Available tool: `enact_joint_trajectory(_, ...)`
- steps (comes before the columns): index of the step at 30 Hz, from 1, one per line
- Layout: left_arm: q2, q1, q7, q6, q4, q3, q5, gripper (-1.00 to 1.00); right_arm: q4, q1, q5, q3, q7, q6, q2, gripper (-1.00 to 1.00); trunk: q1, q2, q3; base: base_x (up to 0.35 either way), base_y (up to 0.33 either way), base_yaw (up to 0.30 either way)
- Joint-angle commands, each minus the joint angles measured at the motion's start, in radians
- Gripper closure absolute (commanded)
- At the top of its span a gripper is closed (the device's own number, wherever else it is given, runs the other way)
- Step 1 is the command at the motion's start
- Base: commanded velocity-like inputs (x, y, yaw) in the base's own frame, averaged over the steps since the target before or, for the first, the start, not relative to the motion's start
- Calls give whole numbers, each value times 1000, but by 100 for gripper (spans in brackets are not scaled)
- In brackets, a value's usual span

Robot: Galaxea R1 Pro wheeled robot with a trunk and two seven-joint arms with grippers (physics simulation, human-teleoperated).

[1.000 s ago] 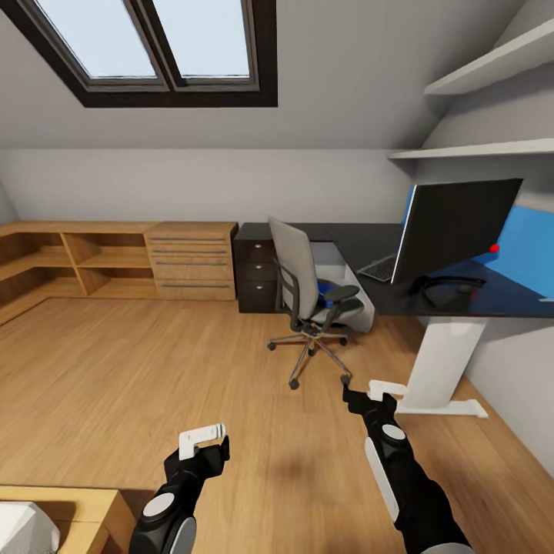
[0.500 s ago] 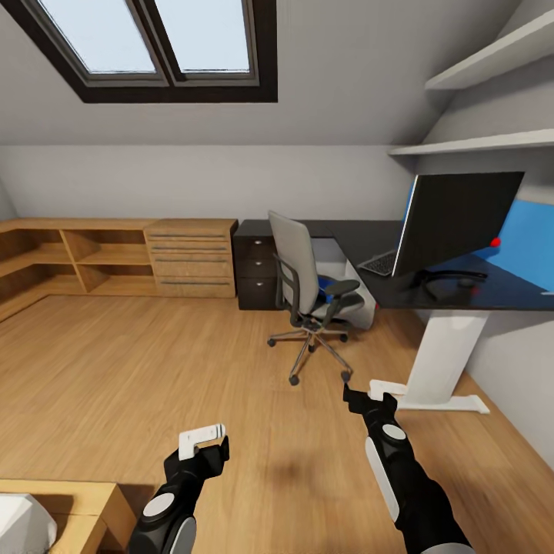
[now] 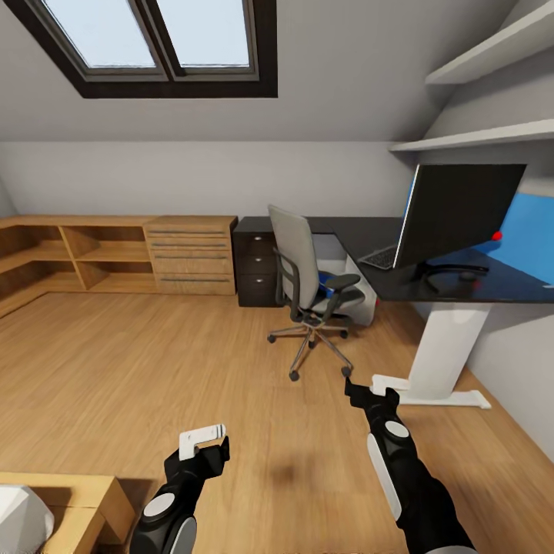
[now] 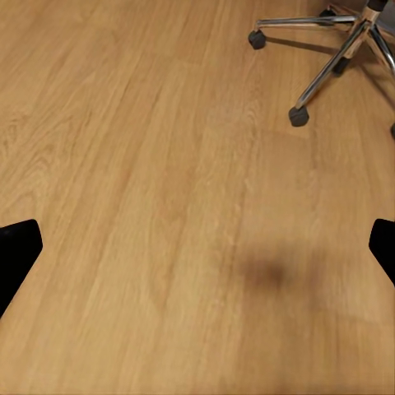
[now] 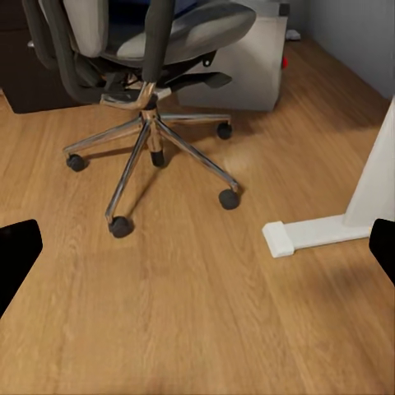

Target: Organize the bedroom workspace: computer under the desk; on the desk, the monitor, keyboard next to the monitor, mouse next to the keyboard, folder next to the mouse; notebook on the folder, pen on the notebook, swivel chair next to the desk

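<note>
The grey swivel chair (image 3: 302, 271) stands on the wood floor in front of the black L-shaped desk (image 3: 362, 240), with the blue folder (image 3: 326, 278) on its seat. On the desk, the monitor (image 3: 455, 214) stands tilted, and the keyboard (image 3: 381, 258) lies by its left edge. The pale computer (image 3: 365, 300) sits under the desk behind the chair. I cannot make out the notebook or pen. My left gripper (image 3: 204, 436) and right gripper (image 3: 368, 388) hang open and empty over the floor, short of the chair. The right wrist view shows the chair's chrome base (image 5: 152, 136) and the computer (image 5: 247, 74).
A white desk leg with a flat foot (image 3: 445, 350) (image 5: 317, 233) stands to the right of my right arm. Low light-wood cabinets (image 3: 115, 258) line the far wall, with black drawers (image 3: 258, 269) beside them. A wooden furniture corner (image 3: 73, 500) sits at the lower left.
The whole picture has shifted slightly, so the camera has moved: the desk and chair sit a little higher. Both grippers stay open in the same pose.
</note>
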Motion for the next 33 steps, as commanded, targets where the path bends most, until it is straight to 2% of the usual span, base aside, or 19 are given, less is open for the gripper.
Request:
enact_joint_trajectory(1, 0, -1, 10, 3, -1, -1, 10, -100, -3, 0, -3, 0, -3, 5, 1, -100, 4, -8, -4, 0, 0, 0)
enact_joint_trajectory(18, -1, -1, 10, 3, 0, -1, 10, -100, -6, 1, -3, 0, -3, 5, 1, -100, 69, -127, -57, 0, 0, 0)
enact_joint_trajectory(30, 14, -1, 10, 1, 10, 1, 10, -100, -4, 1, -3, 0, -4, 5, 1, -100, 69, -127, -52, 1, 0, -104)
enact_joint_trajectory(33, 19, 0, 9, 1, 16, 2, 9, -100, 0, 1, -2, 1, -5, 5, 1, -100, 69, -127, -52, 205, 0, -20)
